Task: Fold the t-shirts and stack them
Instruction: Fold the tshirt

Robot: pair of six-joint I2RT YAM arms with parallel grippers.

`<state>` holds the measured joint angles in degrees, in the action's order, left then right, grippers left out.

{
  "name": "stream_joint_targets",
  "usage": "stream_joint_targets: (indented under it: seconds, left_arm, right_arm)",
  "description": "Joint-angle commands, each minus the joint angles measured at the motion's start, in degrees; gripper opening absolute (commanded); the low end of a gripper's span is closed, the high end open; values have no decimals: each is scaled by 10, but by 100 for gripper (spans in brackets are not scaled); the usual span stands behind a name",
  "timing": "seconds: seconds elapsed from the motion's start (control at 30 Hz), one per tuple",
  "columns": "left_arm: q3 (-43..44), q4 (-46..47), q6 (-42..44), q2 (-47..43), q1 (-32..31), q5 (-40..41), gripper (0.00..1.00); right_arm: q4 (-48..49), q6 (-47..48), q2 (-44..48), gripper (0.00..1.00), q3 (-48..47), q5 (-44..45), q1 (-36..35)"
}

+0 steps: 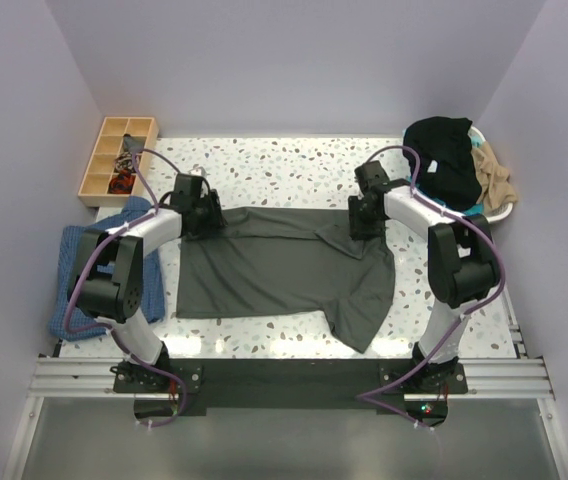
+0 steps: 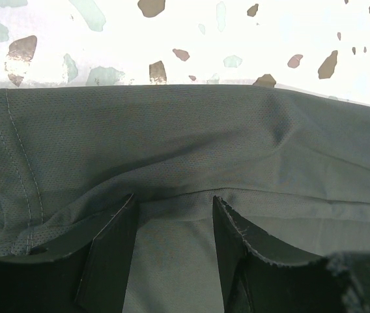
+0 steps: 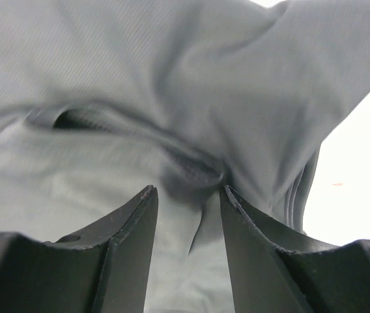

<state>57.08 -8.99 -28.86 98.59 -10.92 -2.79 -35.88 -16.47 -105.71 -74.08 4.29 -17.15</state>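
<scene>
Both claws parted over charcoal t-shirt; no writing legible.

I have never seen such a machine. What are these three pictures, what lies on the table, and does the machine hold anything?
You see two robot arms fixed at the table's near edge. The wide picture comes from a camera above and behind them; the two close pictures come from small cameras on each wrist, looking past the two fingers. On the speckled table a dark grey t-shirt lies spread, its far edge folded over. The left pincer and the right pincer both stand open over that cloth, gripping nothing. A wooden tray sits at the far left, a blue cloth beside the left arm, and more shirts, black and tan, in a white basket at the far right.
</scene>
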Motion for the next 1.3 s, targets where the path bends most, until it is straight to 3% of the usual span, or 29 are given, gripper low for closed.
stream_joint_targets:
  seconds: [0.0, 0.13, 0.17, 0.2, 0.3, 0.37, 0.47, 0.53, 0.63, 0.7, 1.07, 1.27]
  left_arm:
    - [9, 18, 13, -9, 0, -1, 54]
    - [8, 19, 12, -5, 0, 2, 54]
    - [9, 18, 13, -4, 0, 1, 54]
    - [12, 18, 12, -2, 0, 1, 54]
    - [14, 17, 11, 1, 0, 1, 54]
    - [15, 19, 11, 1, 0, 0, 54]
    - [15, 18, 11, 2, 0, 0, 54]
    - [15, 19, 11, 2, 0, 0, 54]
    - [12, 20, 11, 4, 0, -3, 54]
    - [13, 22, 11, 6, 0, -6, 54]
    - [11, 24, 10, 6, -1, -8, 54]
    - [11, 24, 10, 8, 0, -6, 54]
  right_arm:
    - [19, 4, -20, 46, -33, 10, 7]
    - [30, 9, -23, 31, -28, -7, 11]
    - [31, 9, -20, 19, -26, -8, 10]
    - [33, 11, -19, 13, -21, -13, 11]
    - [39, 14, -2, 5, -12, -23, 11]
    - [39, 16, 20, 4, -7, -23, 10]
    - [34, 18, 53, 17, 9, -25, 10]
    - [26, 20, 67, 17, 18, -18, 8]
    - [26, 20, 85, 11, 31, -14, 10]
    - [23, 21, 87, 0, 33, -23, 8]
    - [-18, 25, 137, 0, 88, -129, -24]
    - [-48, 22, 175, 8, 142, -153, -61]
